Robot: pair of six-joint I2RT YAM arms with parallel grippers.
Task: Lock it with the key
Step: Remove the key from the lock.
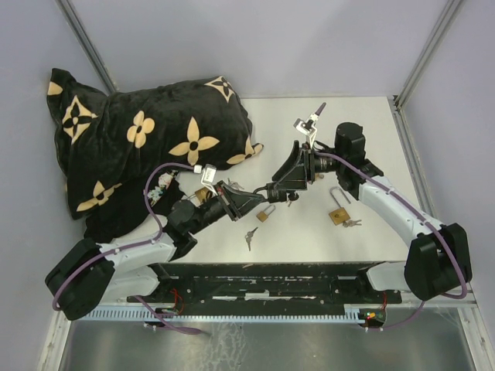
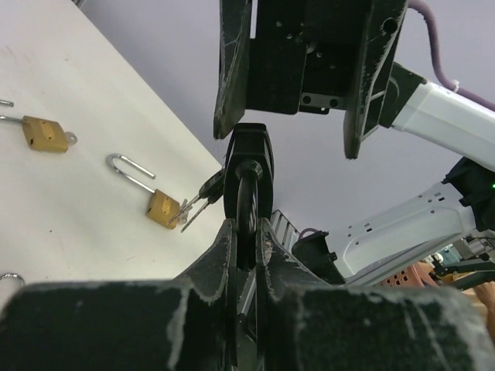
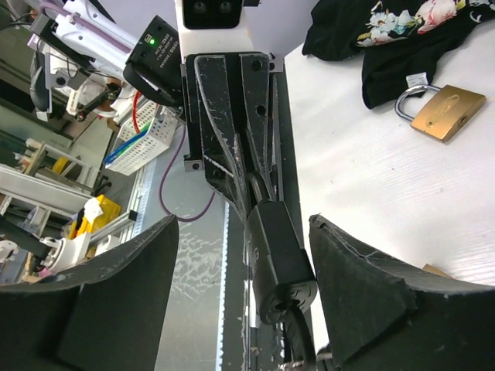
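From my station I see the left gripper (image 2: 246, 236) pinched tight on the black padlock (image 3: 277, 259). Its fingers clamp the shackle (image 2: 247, 197), and the lock body sticks out beyond the tips toward the right arm. The lock is held up off the table (image 1: 363, 139), about mid-table and slightly right of centre, between the two arms. The right gripper (image 3: 244, 228) faces it from the right with its jaws spread wide. One of the fingers (image 3: 116, 286) stands on each side of the lock body, with a clear gap on both sides, so it has hold of nothing. A key sits in the black lock. On the table below, a small brass padlock (image 1: 264, 215) lies just near of the held lock, with a loose bunch of keys (image 1: 250, 236) nearer still. A larger brass padlock (image 1: 339, 216) lies to the right under the right arm, with keys (image 1: 353, 223) at its body. A black pillow with tan flowers (image 1: 139, 143) fills the far left.
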